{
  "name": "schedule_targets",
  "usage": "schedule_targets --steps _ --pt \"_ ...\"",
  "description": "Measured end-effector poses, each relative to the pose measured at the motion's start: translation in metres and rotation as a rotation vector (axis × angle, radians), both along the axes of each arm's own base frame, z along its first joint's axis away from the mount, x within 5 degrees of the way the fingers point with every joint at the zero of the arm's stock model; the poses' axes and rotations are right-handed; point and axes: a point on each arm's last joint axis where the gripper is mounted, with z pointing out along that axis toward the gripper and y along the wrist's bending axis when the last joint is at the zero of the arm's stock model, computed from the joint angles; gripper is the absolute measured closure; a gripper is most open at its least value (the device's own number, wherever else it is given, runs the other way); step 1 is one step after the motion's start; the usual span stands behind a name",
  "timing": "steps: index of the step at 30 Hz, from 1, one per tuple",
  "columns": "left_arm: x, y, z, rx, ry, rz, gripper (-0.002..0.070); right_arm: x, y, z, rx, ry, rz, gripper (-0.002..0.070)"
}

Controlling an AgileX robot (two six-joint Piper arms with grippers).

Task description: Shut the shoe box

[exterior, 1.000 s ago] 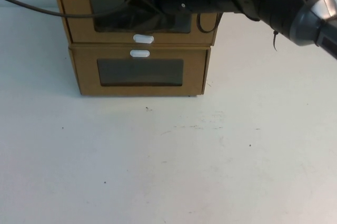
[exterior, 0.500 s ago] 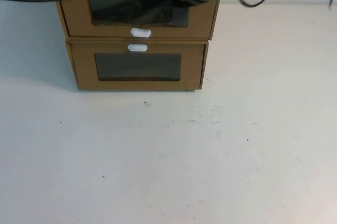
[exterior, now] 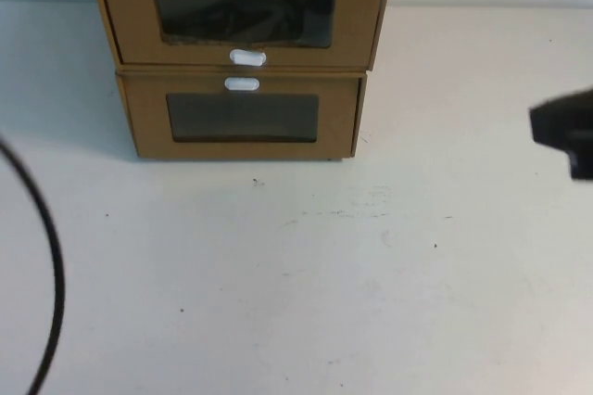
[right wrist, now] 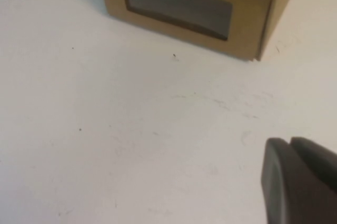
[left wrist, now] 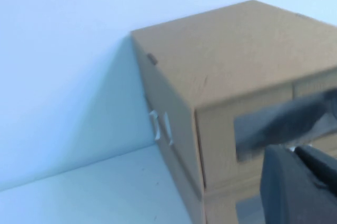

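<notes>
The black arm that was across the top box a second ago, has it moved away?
Yes. It no longer covers the shoe box; the right pincer now sits at the table's right edge, far from both boxes. The left pincer hangs back from the stack.

Brown shoe box point(exterior: 241, 10), white pull tab point(exterior: 247, 57), off-white table point(exterior: 324, 274)
</notes>
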Motion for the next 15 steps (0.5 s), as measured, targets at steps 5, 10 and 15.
schedule_targets --steps 5,10,15 --pt "-0.058 0.013 -0.064 -0.04 -0.104 0.047 0.0677 -0.059 -0.038 -0.039 0.073 -0.092 -0.078 0.0687" --pt "-0.101 0.023 -0.115 -0.095 -0.285 0.085 0.0677 -0.101 -0.069 -0.077 0.189 -0.279 -0.163 0.0687" --pt "-0.099 0.023 -0.155 -0.091 -0.242 0.09 0.0677 -0.12 -0.084 -0.118 0.288 -0.379 -0.222 0.0687"
